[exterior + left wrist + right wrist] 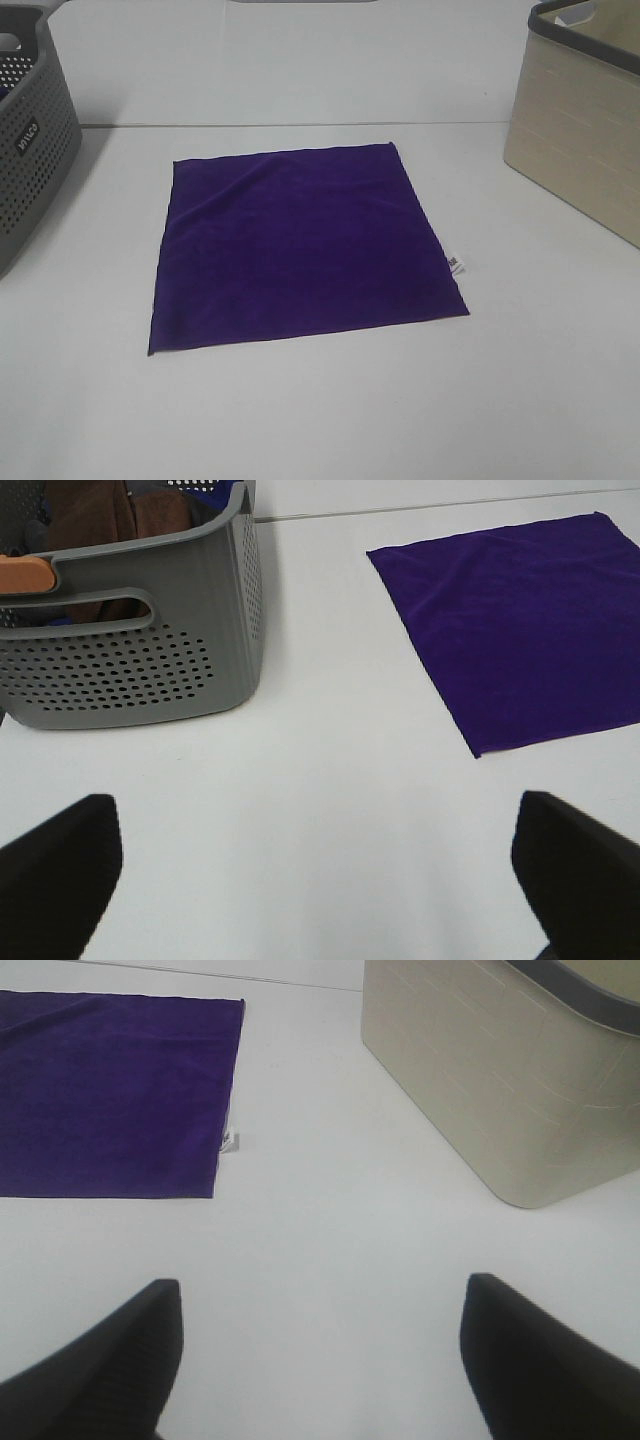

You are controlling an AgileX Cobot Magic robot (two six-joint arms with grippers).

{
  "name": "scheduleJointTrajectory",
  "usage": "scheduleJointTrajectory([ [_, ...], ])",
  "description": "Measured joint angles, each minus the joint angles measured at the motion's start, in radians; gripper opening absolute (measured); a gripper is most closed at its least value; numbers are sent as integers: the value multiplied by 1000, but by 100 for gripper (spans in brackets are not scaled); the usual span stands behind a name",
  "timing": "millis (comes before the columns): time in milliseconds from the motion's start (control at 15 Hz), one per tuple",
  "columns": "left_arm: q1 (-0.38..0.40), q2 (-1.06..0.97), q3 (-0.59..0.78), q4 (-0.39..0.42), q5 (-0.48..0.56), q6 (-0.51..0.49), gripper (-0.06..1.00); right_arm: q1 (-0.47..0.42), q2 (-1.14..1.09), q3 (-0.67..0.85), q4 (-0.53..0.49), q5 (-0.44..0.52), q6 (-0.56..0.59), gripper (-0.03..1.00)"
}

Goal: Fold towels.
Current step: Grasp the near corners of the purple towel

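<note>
A deep purple towel (pixel 300 245) lies spread flat and unfolded in the middle of the white table, with a small white tag (pixel 456 265) on its right edge. It also shows in the left wrist view (pixel 520 620) and in the right wrist view (pixel 110 1090), where the tag (pixel 230 1142) sticks out. Neither gripper appears in the high view. My left gripper (pixel 320 880) is open and empty over bare table, short of the towel's near left corner. My right gripper (pixel 320 1360) is open and empty over bare table, off the towel's right side.
A grey perforated basket (pixel 30 160) stands at the left edge; the left wrist view shows brown cloth (pixel 100 520) inside the basket (pixel 140 660). A beige bin (pixel 585 140) with a grey rim stands at the right, also in the right wrist view (pixel 500 1080).
</note>
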Motion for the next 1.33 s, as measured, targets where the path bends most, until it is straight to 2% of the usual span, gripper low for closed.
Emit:
scheduleJointTrajectory([
  [1333,0,0,0,20,0,8,99,0,0,0,0,0,0,76],
])
